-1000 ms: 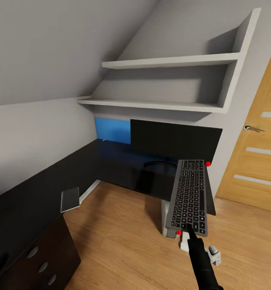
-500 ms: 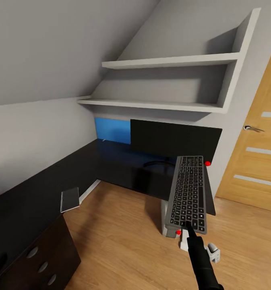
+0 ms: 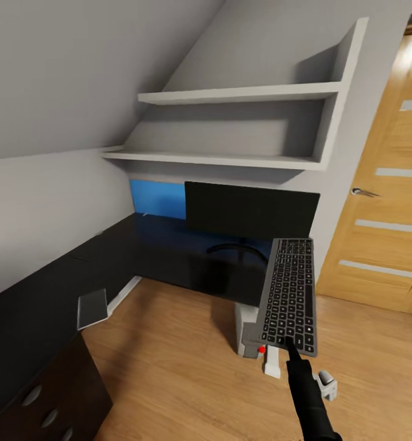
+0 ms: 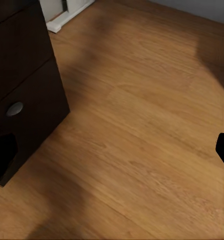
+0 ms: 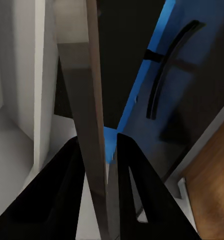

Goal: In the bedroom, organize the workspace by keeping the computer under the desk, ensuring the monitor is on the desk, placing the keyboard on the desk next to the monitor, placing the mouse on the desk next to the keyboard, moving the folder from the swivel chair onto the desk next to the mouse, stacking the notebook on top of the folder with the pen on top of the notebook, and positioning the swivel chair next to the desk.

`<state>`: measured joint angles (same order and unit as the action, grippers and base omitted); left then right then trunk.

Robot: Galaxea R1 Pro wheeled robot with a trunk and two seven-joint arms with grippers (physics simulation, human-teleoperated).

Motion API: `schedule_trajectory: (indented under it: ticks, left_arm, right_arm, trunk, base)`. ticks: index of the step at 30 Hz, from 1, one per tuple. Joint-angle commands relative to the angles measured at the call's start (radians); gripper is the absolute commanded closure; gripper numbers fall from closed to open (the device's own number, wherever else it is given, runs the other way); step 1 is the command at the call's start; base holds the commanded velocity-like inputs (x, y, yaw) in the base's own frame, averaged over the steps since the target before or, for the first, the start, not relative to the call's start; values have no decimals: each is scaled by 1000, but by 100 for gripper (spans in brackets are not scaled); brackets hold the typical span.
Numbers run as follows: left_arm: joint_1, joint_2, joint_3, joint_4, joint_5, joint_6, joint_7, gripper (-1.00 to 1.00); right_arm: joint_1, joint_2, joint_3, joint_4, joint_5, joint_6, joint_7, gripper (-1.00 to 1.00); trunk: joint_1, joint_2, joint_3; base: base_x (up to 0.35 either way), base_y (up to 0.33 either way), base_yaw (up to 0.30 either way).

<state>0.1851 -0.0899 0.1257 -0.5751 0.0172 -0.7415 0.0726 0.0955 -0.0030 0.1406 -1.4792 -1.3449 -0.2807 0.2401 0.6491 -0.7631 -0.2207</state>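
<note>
A grey keyboard [image 3: 288, 294] hangs tilted in the air over the desk's front right edge, with my right gripper [image 3: 289, 350] shut on its near end. In the right wrist view the fingers [image 5: 72, 185] clamp the keyboard's thin edge [image 5: 94, 100]. The black monitor [image 3: 251, 211] stands on the black desk [image 3: 169, 257], just beyond the keyboard. A grey computer tower [image 3: 247, 327] stands on the floor under the desk. My left gripper [image 4: 112, 155] is open over bare wood floor.
White wall shelves [image 3: 230, 159] hang above the desk. A wooden door [image 3: 383, 202] is at the right. A blue panel [image 3: 158, 199] stands behind the monitor. A grey flat item [image 3: 92, 308] lies on the desk's left wing above a dark drawer unit [image 4: 22, 90]. A small white part [image 3: 326, 386] sits beside my right gripper.
The camera has turned, shifting the whole scene left. The keyboard stays in my right gripper, lifted slightly and shifted right relative to the monitor.
</note>
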Motion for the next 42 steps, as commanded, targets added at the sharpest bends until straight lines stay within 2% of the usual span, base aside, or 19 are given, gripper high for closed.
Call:
schedule_trajectory:
  ticks: [1, 4, 10, 15, 20, 21, 22, 25, 27, 34, 42]
  left_arm:
    - [1, -1, 2, -2, 1, -1, 0, -100]
    - [1, -1, 2, -2, 1, -1, 1, -100]
    - [1, -1, 2, -2, 1, -1, 1, -100]
    - [1, -1, 2, -2, 1, -1, 1, -100]
    - [1, -1, 2, -2, 1, -1, 1, -100]
    - [1, -1, 2, -2, 1, -1, 1, -100]
    - [1, -2, -1, -2, 0, -1, 0, -100]
    - [1, -2, -1, -2, 0, -1, 0, -100]
    - [1, -1, 1, -2, 0, -1, 0, -100]
    - [1, -1, 2, -2, 1, -1, 1, -100]
    - [1, -1, 2, -3, 1, -1, 0, -100]
  right_arm:
    - [0, 0, 2, 0, -11, -7, 8, 100]
    - [0, 1, 5, 7, -11, -54, 8, 100]
    - [0, 9, 9, 34, -13, -88, 8, 100]
    - [-1, 54, 7, 85, -12, -113, 8, 100]
    - [-3, 82, 12, 115, -15, -238, 8, 100]
    - [-3, 103, 13, 124, -19, -260, 8, 100]
    - [-3, 151, 12, 151, -126, -277, 12, 100]
    - [-3, 157, 13, 150, -186, -276, 14, 100]
    - [-3, 160, 14, 132, -208, -276, 15, 100]
    - [-4, 161, 17, 67, -219, -275, 15, 100]
    - [-14, 160, 16, 75, -220, -266, 13, 100]
  trunk:
    - [0, -1, -1]
    - [0, -1, -1]
    - [0, -1, -1]
    - [0, -1, -1]
    - [0, -1, -1]
    - [0, -1, -1]
    - [0, -1, -1]
    - [0, -1, -1]
    - [0, -1, -1]
    - [0, -1, -1]
    - [0, -1, -1]
  base:
    - [0, 0, -263]
    - [0, 0, -264]
    - [0, 0, -265]
    - [0, 0, -265]
    - [0, 0, -212]
    - [0, 0, -60]
    - [0, 0, -8]
    - [0, 0, -4]
    - [0, 0, -1]
    - [0, 0, 0]
    - [60, 0, 0]
